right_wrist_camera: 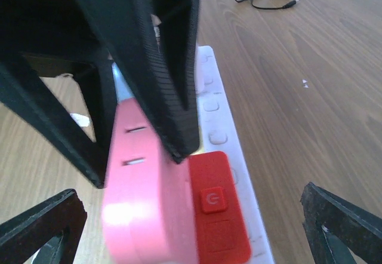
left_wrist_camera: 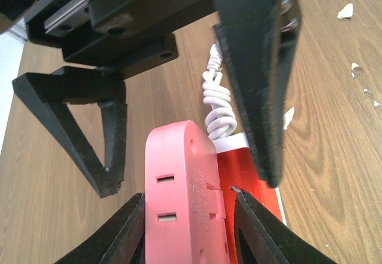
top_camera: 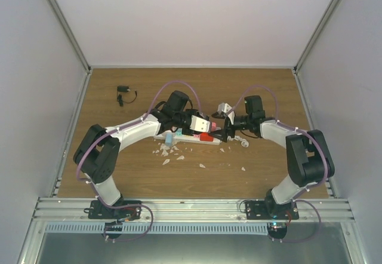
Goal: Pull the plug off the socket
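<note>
The left claw [left_wrist_camera: 190, 216] is part open around the pink plug [left_wrist_camera: 179, 174], upright at the red right end of the socket [right_wrist_camera: 216, 117], which lies crosswise; the right claw [right_wrist_camera: 190, 198] gapes wide, empty, straddling that end.

Lighting's soft and even from above; barely any shadows on the counter [top_camera: 119, 174]; top view's kinda low-res and grainy; my right wrist view is smeary, with glare bleaching the pink plug [right_wrist_camera: 134, 198]; my left wrist view's sharper, but the counter's left edge blows out white there
</note>
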